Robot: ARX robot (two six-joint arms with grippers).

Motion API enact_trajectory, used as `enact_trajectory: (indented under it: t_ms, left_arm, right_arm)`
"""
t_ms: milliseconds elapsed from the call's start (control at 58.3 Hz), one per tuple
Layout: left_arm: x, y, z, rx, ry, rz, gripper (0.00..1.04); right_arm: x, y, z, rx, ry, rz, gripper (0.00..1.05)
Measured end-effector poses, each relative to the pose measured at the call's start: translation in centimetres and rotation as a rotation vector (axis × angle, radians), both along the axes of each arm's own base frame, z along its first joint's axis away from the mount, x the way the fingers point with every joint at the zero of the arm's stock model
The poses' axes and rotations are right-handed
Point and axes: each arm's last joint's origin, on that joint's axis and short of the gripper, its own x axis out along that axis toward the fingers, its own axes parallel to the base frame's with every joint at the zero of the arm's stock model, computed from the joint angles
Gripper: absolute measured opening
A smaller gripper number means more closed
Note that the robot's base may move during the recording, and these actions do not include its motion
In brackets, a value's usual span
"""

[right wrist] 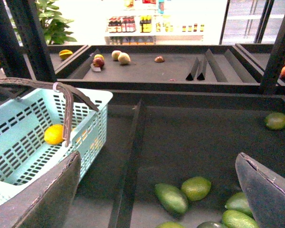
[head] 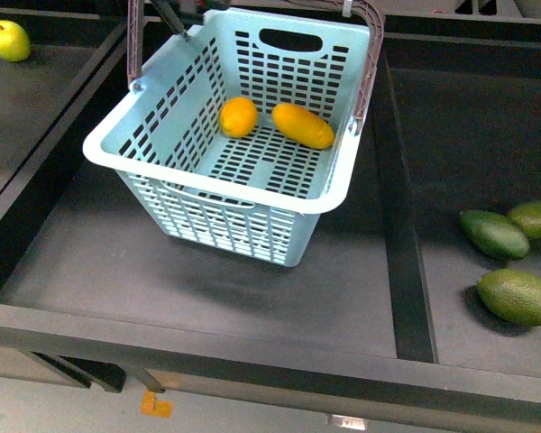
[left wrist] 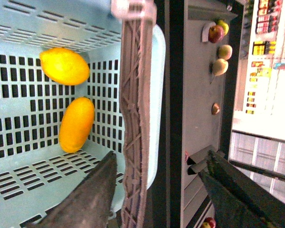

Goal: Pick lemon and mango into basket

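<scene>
- The basket (head: 216,176) sits tilted in the middle bin of the dark shelf (head: 207,271), its near corner lower than the far side.
- The lemon (head: 239,116) and the mango (head: 303,125) both lie on the slotted floor of the basket, close beside each other near the far wall.
- In the left wrist view, the left gripper (left wrist: 156,194) is spread wide, both fingers outside the basket, with the grey-brown handle (left wrist: 135,118) running between them; the fingers do not press on it.
- In the right wrist view, the right gripper (right wrist: 156,190) is spread open and holds nothing, hanging over the bin to the right of the basket.
- Several green fruits (head: 514,293) lie in that right bin.
- A yellow-green apple (head: 7,41) rests in the far left bin.
</scene>
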Motion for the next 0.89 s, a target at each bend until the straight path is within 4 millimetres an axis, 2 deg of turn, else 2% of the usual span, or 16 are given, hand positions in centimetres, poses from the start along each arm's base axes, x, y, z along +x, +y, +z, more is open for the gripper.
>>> enact_trajectory:
  t_ms: [103, 189, 257, 343, 429, 531, 686, 891]
  left_arm:
    - [-2.8, 1.6, 1.2, 0.060, 0.108, 0.014, 0.99]
    - [-4.4, 2.4, 2.0, 0.084, 0.152, 0.026, 0.98]
    - [-4.8, 3.0, 1.6, 0.136, -0.021, -0.165, 0.87]
    - [-6.8, 5.4, 0.0, 0.473, -0.263, -0.400, 0.71]
    - [-10.1, 8.9, -0.3, 0.887, -0.453, -0.468, 0.53]
    - [-13.4, 12.0, -0.5, 1.172, -0.477, -0.477, 0.33]
    - [-17.3, 14.6, -2.6, 1.307, -0.422, -0.557, 0.03]
    - [-21.3, 17.1, -3.6, 1.337, -0.417, -0.556, 0.04]
  right_arm:
    - [0.0, 0.0, 0.0, 0.000, 0.000, 0.000, 0.96]
    - [0.0, 0.0, 0.0, 0.000, 0.000, 0.000, 0.96]
    - [0.0, 0.0, 0.0, 0.000, 0.000, 0.000, 0.96]
    - [0.0, 0.0, 0.0, 0.000, 0.000, -0.001, 0.96]
    - [0.0, 0.0, 0.0, 0.000, 0.000, 0.000, 0.96]
    - [0.0, 0.0, 0.0, 0.000, 0.000, 0.000, 0.96]
    - [0.0, 0.0, 0.0, 0.000, 0.000, 0.000, 0.96]
    - [0.0, 0.0, 0.0, 0.000, 0.000, 0.000, 0.96]
